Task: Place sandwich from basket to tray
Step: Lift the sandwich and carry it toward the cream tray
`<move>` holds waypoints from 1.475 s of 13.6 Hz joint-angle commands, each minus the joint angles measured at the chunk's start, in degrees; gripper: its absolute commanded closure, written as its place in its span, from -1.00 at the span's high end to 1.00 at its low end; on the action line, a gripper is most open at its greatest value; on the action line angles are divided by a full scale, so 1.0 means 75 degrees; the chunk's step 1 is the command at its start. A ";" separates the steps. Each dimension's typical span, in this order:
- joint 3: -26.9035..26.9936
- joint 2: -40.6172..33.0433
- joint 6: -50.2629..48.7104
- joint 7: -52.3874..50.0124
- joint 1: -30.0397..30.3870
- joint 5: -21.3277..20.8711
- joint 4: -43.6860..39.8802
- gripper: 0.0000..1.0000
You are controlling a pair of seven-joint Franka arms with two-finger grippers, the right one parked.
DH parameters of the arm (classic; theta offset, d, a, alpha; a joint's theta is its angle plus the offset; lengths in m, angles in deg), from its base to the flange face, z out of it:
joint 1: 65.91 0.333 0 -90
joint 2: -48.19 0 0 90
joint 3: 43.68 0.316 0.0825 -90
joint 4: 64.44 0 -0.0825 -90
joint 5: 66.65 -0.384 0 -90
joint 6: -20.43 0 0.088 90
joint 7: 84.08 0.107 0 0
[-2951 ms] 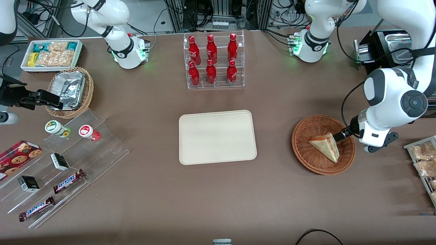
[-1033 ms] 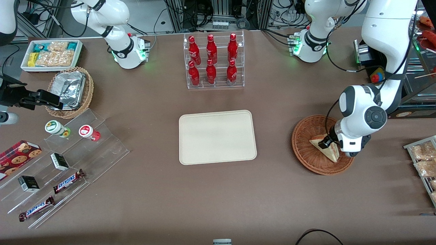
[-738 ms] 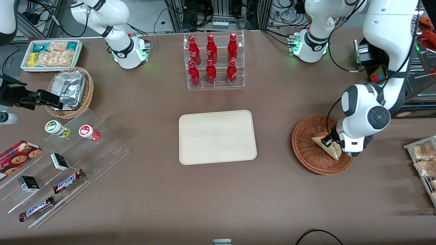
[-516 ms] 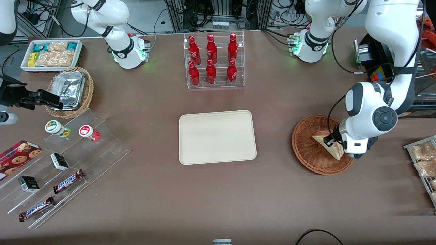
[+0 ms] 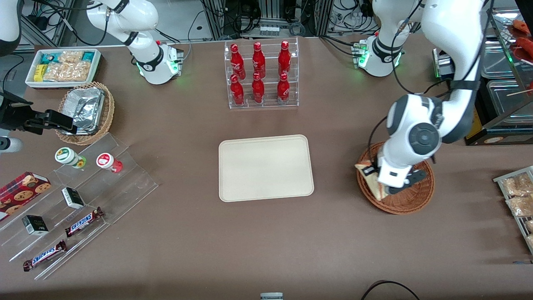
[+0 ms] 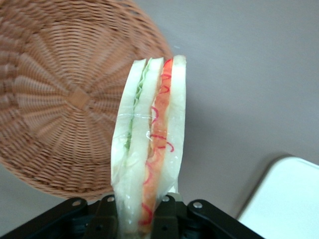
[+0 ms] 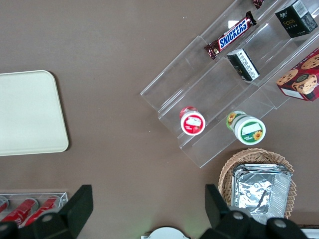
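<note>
My gripper (image 5: 372,176) is shut on the wrapped sandwich (image 5: 372,185) and holds it lifted above the rim of the reddish-brown wicker basket (image 5: 412,199) that faces the tray. In the left wrist view the sandwich (image 6: 149,149) stands on edge between my fingers (image 6: 172,216), showing green, red and orange filling, with the basket (image 6: 60,99) below it and a corner of the tray (image 6: 289,199) in sight. The cream tray (image 5: 265,167) lies bare at the table's middle, toward the parked arm's end from the basket.
A clear rack of red bottles (image 5: 260,75) stands farther from the camera than the tray. A metal tray of snack packets (image 5: 518,200) lies beside the basket at the working arm's end. Clear shelves with snacks (image 5: 70,200) and a tan foil basket (image 5: 85,110) lie toward the parked arm's end.
My gripper closed on the sandwich in the basket, lifted it and carried it toward the basket's tray-side rim. The arm's wrist swung over the basket.
</note>
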 commanded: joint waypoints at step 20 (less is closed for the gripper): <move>-0.0047 0.3957 -0.0525 -0.1117 -0.3658 0.0118 -0.4711 -1.00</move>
